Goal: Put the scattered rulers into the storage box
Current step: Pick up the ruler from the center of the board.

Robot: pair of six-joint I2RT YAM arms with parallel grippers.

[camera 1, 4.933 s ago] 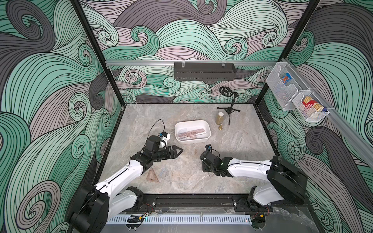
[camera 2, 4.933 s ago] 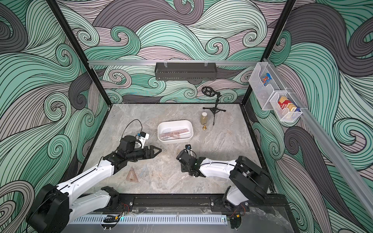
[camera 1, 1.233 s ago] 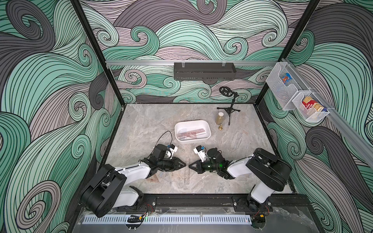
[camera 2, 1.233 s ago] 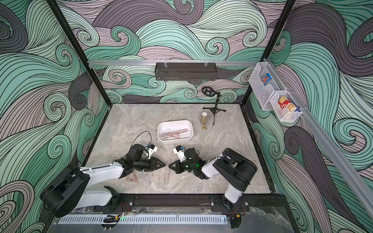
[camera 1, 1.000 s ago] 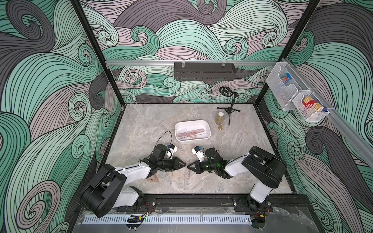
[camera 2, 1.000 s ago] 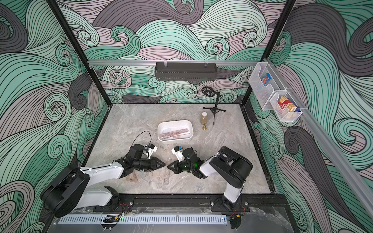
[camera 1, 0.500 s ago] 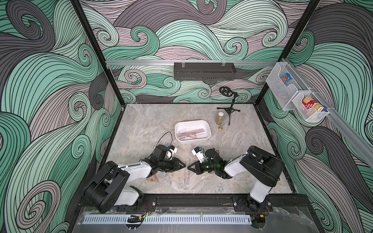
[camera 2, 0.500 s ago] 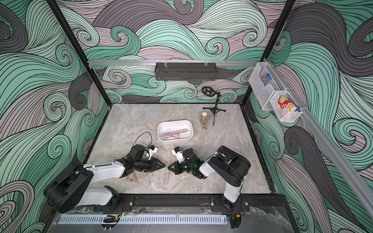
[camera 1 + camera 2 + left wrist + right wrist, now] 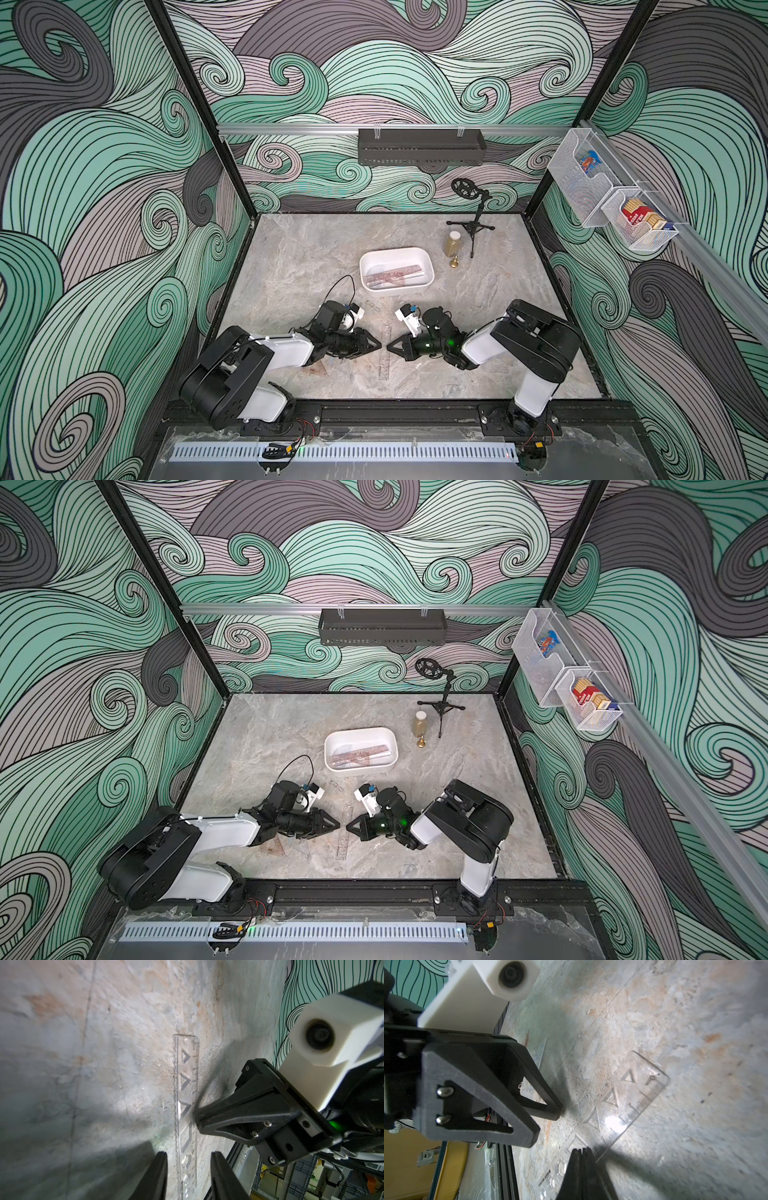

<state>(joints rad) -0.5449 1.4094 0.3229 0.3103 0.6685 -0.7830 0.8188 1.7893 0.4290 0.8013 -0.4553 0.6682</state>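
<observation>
The clear straight ruler (image 9: pixel 384 365) has been flanked by the left tool (image 9: pixel 378 344), parted astride it, and the clenched, empty right tool (image 9: pixel 390 345), so pickup is judged near.

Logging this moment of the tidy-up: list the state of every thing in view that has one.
storage box: open-topped, rulers lying inside.
clear ruler: flat outside the box, ungripped.
reddish set square: flat outside the box.
left gripper: open, empty, fingers near the clear ruler.
right gripper: shut, empty, tip at the clear ruler's edge.
bottle: upright.
</observation>
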